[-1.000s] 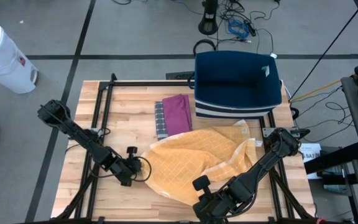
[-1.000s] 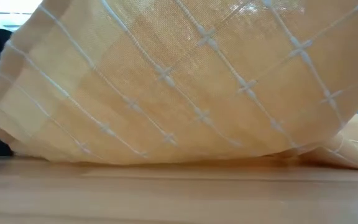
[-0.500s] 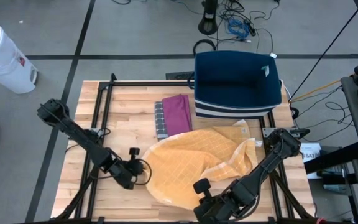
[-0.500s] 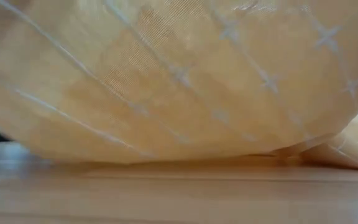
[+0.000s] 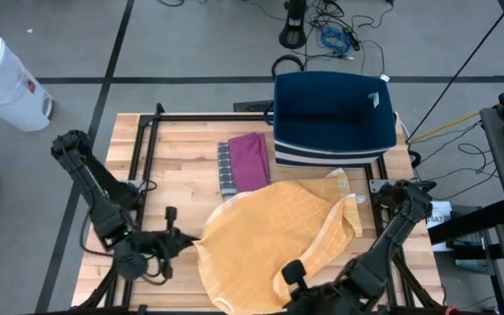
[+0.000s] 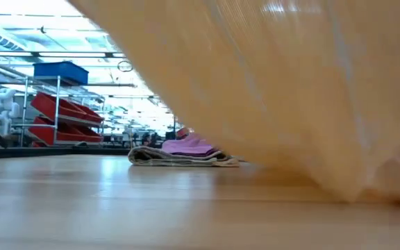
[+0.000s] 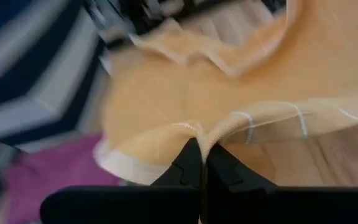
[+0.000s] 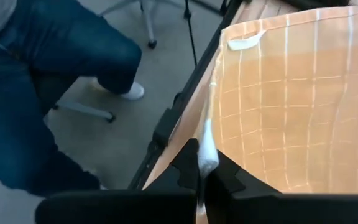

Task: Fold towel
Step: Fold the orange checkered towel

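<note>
An orange towel [image 5: 274, 232] with a thin white grid lies bunched across the table's near right half, its near edge raised. In the low view it hangs as a curtain [image 6: 290, 90] over the upper right. My left gripper [image 5: 191, 240] is shut on the towel's left edge. At the near edge my right gripper [image 5: 289, 282] is shut on the towel's near-right edge. Both grips show in the wrist views, the left gripper [image 7: 202, 163] and the right gripper [image 8: 204, 171] each closed on cloth. My left gripper pinches the towel's hemmed left edge [image 7: 199, 134] between its two fingers, coming from the table's left and slanting downward. The cloth puckers at the fingertips and hangs slack away from them, lifted off the table there. My right gripper pinches the towel's near-right edge [image 8: 207, 146] between its two fingers, slanting down from the near side. The edge stands on end between the fingertips. The towel slopes away from it toward the far side, raised off the table at the grip.
A folded purple and grey towel [image 5: 241, 163] lies on the far middle of the table. A dark blue striped basket [image 5: 334, 114] stands at the far right. A white bin [image 5: 3, 79] stands on the floor left. A person's legs [image 8: 48, 81] are beside the table.
My left gripper has risen with the towel's left edge and drawn back toward the near left. The towel's near edge has lifted off the table, so the low view now sees under it to the folded purple towel. My right gripper has shifted slightly toward the near edge.
</note>
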`<action>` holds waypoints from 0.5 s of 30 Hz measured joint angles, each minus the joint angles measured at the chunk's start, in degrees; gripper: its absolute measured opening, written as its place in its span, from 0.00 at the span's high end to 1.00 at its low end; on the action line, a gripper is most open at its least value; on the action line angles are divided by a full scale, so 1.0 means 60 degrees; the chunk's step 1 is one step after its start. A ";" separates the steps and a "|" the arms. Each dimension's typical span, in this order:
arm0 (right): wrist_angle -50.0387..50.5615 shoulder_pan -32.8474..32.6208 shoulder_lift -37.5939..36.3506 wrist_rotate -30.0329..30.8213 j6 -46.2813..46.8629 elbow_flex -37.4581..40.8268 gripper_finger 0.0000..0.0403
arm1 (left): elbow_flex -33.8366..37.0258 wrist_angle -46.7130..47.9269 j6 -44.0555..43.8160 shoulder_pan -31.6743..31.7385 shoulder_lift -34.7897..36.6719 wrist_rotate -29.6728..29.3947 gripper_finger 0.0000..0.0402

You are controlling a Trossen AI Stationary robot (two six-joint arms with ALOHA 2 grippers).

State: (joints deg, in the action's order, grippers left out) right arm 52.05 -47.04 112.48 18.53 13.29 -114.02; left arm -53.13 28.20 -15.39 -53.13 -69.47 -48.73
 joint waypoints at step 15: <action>-0.1148 -0.1304 -0.1275 0.2469 -0.1634 0.0000 1.00 | -0.1917 -0.2411 0.4870 -0.2007 0.0015 -0.5517 1.00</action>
State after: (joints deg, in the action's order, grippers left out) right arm 45.17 -54.86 104.83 33.34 3.49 -114.02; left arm -64.63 13.73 13.83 -65.17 -69.38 -81.83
